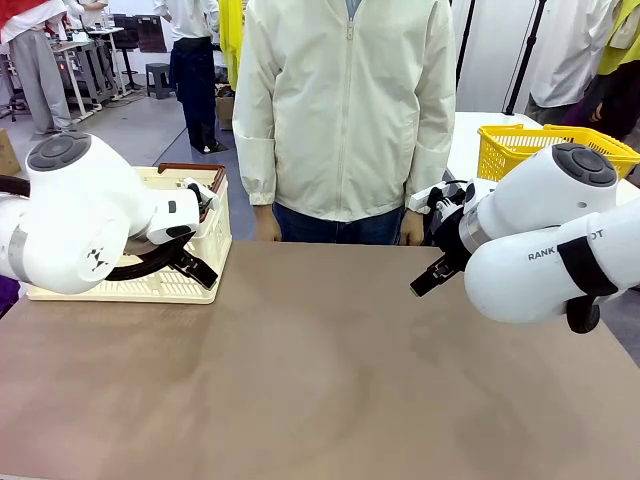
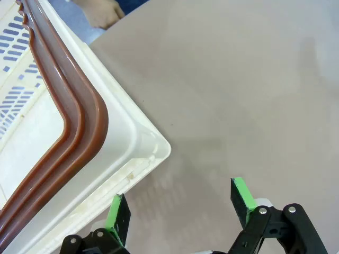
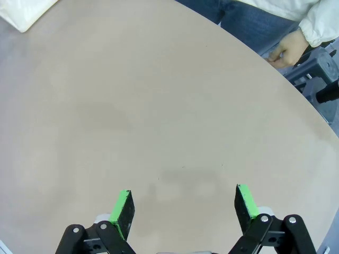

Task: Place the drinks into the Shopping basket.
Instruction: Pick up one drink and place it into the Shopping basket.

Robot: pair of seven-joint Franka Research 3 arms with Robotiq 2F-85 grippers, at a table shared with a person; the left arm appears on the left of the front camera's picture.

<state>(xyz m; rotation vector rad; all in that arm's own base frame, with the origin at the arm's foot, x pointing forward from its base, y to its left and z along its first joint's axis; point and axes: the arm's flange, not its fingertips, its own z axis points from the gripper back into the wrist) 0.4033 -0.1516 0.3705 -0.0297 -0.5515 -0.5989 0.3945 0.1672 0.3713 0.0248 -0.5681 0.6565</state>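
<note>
The Shopping basket (image 1: 218, 232), cream-white with a brown-red rim and handles, stands at the table's far left. My left gripper (image 1: 195, 266) hangs open beside its near right corner. In the left wrist view the Shopping basket's corner (image 2: 139, 142) lies just left of the open left gripper (image 2: 180, 210), with nothing between the green pads. My right gripper (image 1: 430, 278) is open over the table's right side. The right wrist view has the right gripper (image 3: 183, 207) open above bare tabletop. The drinks are out of view.
A person in a cream jacket (image 1: 345, 110) stands at the far edge with both hands low by the table: one hand (image 2: 103, 13) near the basket, the other (image 3: 288, 50) on the right. A yellow mesh basket (image 1: 505, 155) sits on a white table at back right.
</note>
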